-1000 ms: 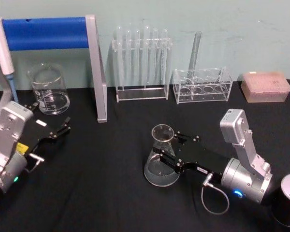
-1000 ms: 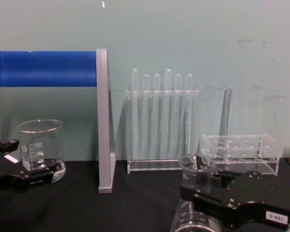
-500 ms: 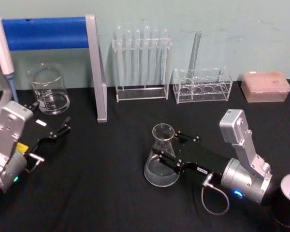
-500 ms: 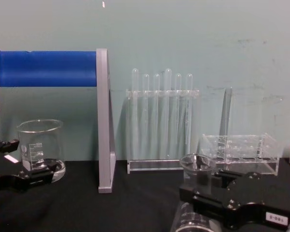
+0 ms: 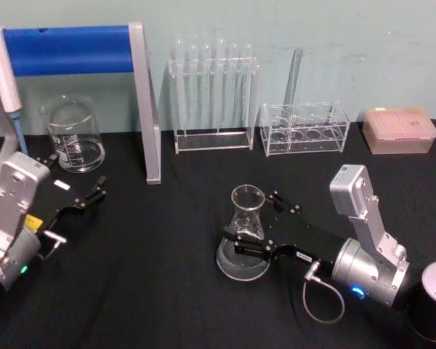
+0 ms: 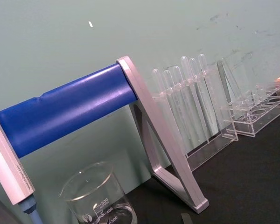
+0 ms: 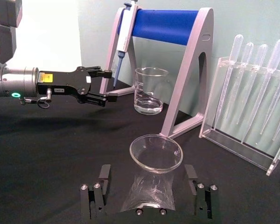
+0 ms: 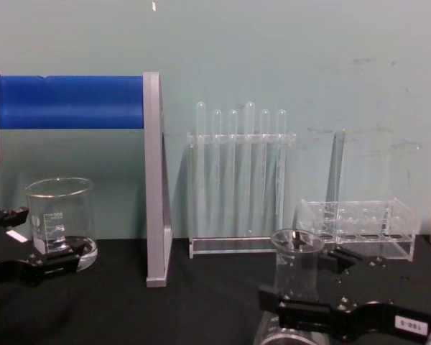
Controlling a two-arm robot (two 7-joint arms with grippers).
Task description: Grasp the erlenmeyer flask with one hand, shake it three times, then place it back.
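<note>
- While the flask (image 5: 245, 218) stands upright on the worktop (image 5: 160, 291), a little right of centre, the right end effector (image 7: 147, 168) straddles it with both jaws spread, one on each side and neither touching the glass.
- From how things lie I cannot tell whether this is the approach to a grasp or the let-go after setting down, because the flask is simply standing free between open jaws.
- If the grasp is next, the jaws should close on the narrow neck just under the flared rim. The sloping shoulder lower down would likely push the glass out of a pinch.
- The neck should be centred between the jaws before closing, so both meet it together and the wide base does not skid or tip.
- The squeeze should be gentle, since glass is slick and brittle, and the lift straight up before any shaking.
- If instead this is the release, the end effector should draw straight back without brushing the rim.
- The left end effector (image 5: 96, 190) is parked on the worktop's left side near the beaker (image 5: 74, 138), with its jaws apart.
</note>
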